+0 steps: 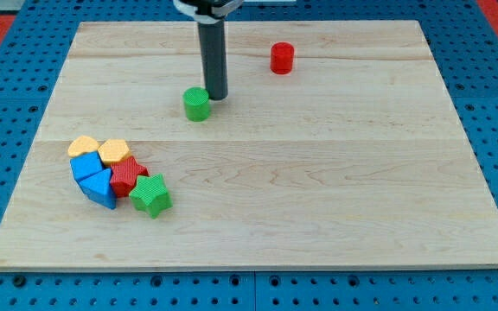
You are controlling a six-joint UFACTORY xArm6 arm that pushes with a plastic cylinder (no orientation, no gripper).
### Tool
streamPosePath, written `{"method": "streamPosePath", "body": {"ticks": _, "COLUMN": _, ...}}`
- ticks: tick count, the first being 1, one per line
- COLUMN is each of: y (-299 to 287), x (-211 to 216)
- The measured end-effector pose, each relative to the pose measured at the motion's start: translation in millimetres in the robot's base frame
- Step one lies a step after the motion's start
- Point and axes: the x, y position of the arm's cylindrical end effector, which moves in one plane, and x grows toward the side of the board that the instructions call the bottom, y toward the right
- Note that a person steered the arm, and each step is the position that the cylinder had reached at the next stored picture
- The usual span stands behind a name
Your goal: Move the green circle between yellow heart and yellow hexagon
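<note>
Wooden board (318, 173) bears green circle (196, 104) touching my tip (217, 96).

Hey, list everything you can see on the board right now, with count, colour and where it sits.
green circle: 1, green, upper middle of the board
red cylinder: 1, red, near the view's top, right of centre
yellow hexagon: 1, yellow, top left of the cluster at the view's lower left
yellow heart: 1, yellow, touching the hexagon's left side
blue blocks: 2, blue, below the yellow pair, shapes unclear
red block: 1, red, right of the blue ones
green star: 1, green, the cluster's lower right
wooden board: 1, light wood
my tip: 1, dark rod, against the green circle's upper right edge
</note>
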Motion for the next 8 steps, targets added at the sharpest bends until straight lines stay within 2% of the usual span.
{"method": "streamPosePath", "body": {"ticks": 2, "y": -38.6, "x": 24.3}}
{"method": "streamPosePath", "body": {"ticks": 5, "y": -55.7, "x": 45.6}}
{"method": "streamPosePath", "body": {"ticks": 6, "y": -78.8, "x": 79.4}}
{"method": "streamPosePath", "body": {"ticks": 7, "y": -80.4, "x": 77.3}}
{"method": "streamPosePath", "body": {"ticks": 8, "y": -135.7, "x": 75.5}}
